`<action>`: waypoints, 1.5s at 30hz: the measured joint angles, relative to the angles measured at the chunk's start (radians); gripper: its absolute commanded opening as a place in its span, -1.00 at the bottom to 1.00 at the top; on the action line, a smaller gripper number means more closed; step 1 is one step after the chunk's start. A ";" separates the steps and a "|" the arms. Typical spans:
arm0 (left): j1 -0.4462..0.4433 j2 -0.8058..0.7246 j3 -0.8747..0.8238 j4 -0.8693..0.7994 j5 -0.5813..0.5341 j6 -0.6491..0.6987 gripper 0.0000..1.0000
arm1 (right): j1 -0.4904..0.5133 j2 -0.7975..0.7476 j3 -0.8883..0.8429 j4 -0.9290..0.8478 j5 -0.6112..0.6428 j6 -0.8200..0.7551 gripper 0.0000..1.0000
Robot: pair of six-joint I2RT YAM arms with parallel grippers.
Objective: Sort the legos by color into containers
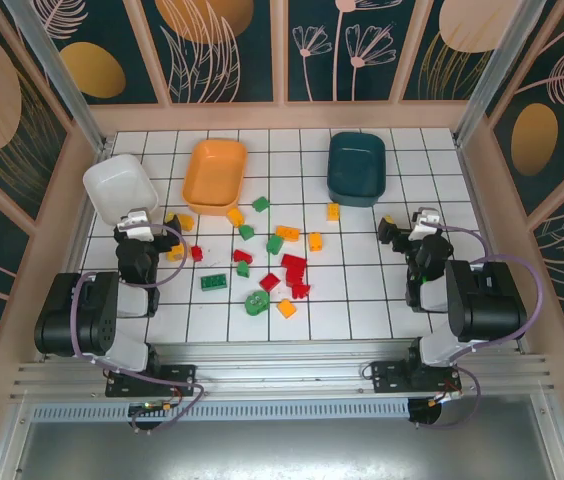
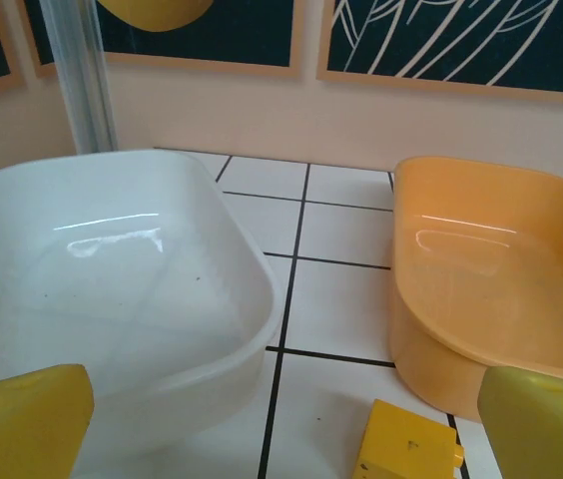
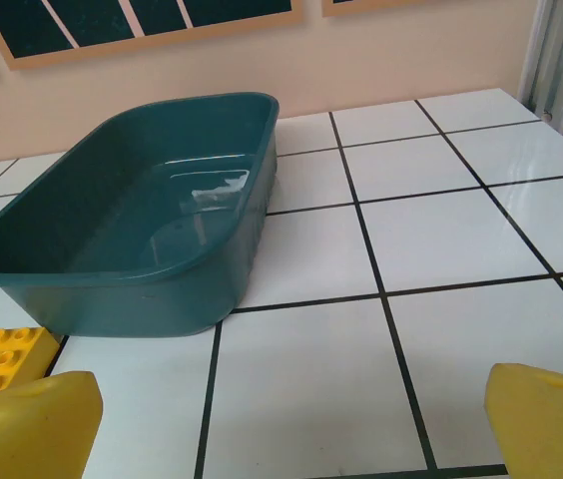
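Three containers stand at the back: a white bin (image 1: 119,187), an orange bin (image 1: 214,175) and a dark teal bin (image 1: 356,168), all with nothing inside. Legos lie scattered mid-table: red ones (image 1: 293,266), green ones (image 1: 256,303) and yellow-orange ones (image 1: 286,308). My left gripper (image 1: 148,232) is open near the white bin (image 2: 112,269) and the orange bin (image 2: 491,269), with a yellow lego (image 2: 406,447) on the tile just ahead between its fingertips (image 2: 24,419). My right gripper (image 1: 404,232) is open and holds nothing, facing the teal bin (image 3: 132,230); a yellow lego (image 3: 0,359) lies at its left.
A raised beige rim (image 1: 282,118) and metal posts (image 1: 57,70) enclose the white tiled table (image 1: 362,300). Bare tiles lie in front of the right gripper (image 3: 286,424) and along the right side of the table.
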 measured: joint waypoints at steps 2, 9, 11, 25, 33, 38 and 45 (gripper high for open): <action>0.000 0.000 0.000 0.000 0.006 0.002 0.97 | 0.000 0.000 0.000 0.000 0.000 0.000 0.98; 0.000 0.000 0.000 0.000 0.010 0.004 0.97 | 0.000 0.000 0.000 0.000 0.000 0.000 0.98; 0.000 0.000 0.000 0.000 0.010 0.004 0.97 | 0.000 0.000 0.000 0.000 0.000 0.000 0.98; 0.000 0.000 0.000 0.000 0.010 0.004 0.97 | -0.001 0.000 0.000 0.000 -0.003 0.000 0.98; 0.000 0.000 0.000 0.000 0.012 0.004 0.97 | -0.004 0.000 0.001 0.000 -0.009 0.000 0.98; 0.000 -0.122 0.056 -0.201 0.002 0.004 0.97 | 0.044 -0.076 0.077 -0.200 0.056 -0.017 0.98; 0.000 -0.554 0.290 -0.606 -0.046 -0.103 0.97 | 0.239 -0.296 0.460 -0.650 0.211 -0.002 0.98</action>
